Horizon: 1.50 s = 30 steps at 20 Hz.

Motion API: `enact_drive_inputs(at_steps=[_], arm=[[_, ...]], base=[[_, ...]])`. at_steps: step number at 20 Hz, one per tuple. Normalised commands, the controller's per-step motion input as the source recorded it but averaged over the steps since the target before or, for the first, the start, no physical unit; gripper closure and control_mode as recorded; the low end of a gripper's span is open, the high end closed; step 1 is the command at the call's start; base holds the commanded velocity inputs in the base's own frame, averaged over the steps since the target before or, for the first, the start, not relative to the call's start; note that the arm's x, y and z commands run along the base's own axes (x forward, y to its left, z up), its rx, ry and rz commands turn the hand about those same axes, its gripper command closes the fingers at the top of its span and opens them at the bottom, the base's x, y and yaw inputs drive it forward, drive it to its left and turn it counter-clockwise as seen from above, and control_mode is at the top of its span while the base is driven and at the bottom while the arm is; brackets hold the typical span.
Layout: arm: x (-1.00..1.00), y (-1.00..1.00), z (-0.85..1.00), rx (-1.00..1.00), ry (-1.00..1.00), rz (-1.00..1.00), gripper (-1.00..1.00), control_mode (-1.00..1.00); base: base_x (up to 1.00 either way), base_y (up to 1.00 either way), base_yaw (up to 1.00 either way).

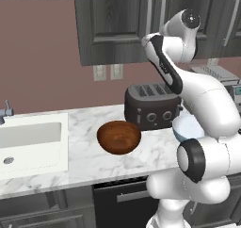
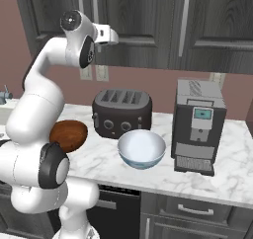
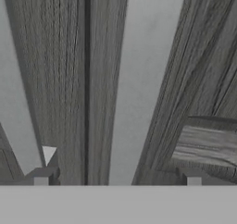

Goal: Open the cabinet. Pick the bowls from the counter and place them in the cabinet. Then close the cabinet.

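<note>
The cabinet (image 1: 117, 24) (image 2: 143, 16) hangs over the counter (image 1: 84, 161) with its dark doors shut. My gripper (image 2: 114, 37) (image 3: 117, 177) is raised close against the doors and stands open. In the hand view one long silver handle (image 3: 139, 79) runs between my fingertips (image 3: 41, 177), and a second handle (image 3: 14, 102) lies off to the left. Nothing is held. The reddish-brown wooden bowl (image 1: 119, 136) (image 2: 68, 135) sits on the marble in front of the toaster. The white bowl with the pale blue outside (image 1: 187, 127) (image 2: 142, 148) rests to its right, partly hidden by my arm in the left base view.
A dark toaster (image 1: 151, 104) (image 2: 122, 112) stands behind the bowls. A grey coffee machine (image 2: 199, 125) is at the right of the counter. The white sink (image 1: 28, 142) is inset at the left. Dark drawer fronts (image 2: 197, 211) run below.
</note>
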Motion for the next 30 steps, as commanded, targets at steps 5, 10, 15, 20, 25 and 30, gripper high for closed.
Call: enact_drive_inputs(at_steps=[5,10,15,20,25,30], arm=[[0.31,0.0,0.02,0.0,-0.01,0.0,-1.0,-1.0],[0.31,-0.01,0.05,0.0,0.0,0.0,-1.0,-1.0],[0.37,0.0,0.04,0.0,0.0,0.0,-1.0,-1.0],[0.22,-0.07,0.07,-0.04,-0.21,0.0,-1.0,-1.0],[0.04,-0.01,0.2,-0.11,-0.42,0.0,-1.0,-1.0],[0.16,0.0,0.21,-0.11,-0.41,0.0,-1.0,-1.0]], base=[[0.0,0.0,0.0],[0.0,0.0,0.0],[0.0,0.0,0.0],[0.0,0.0,0.0],[0.0,0.0,0.0],[0.0,0.0,0.0]])
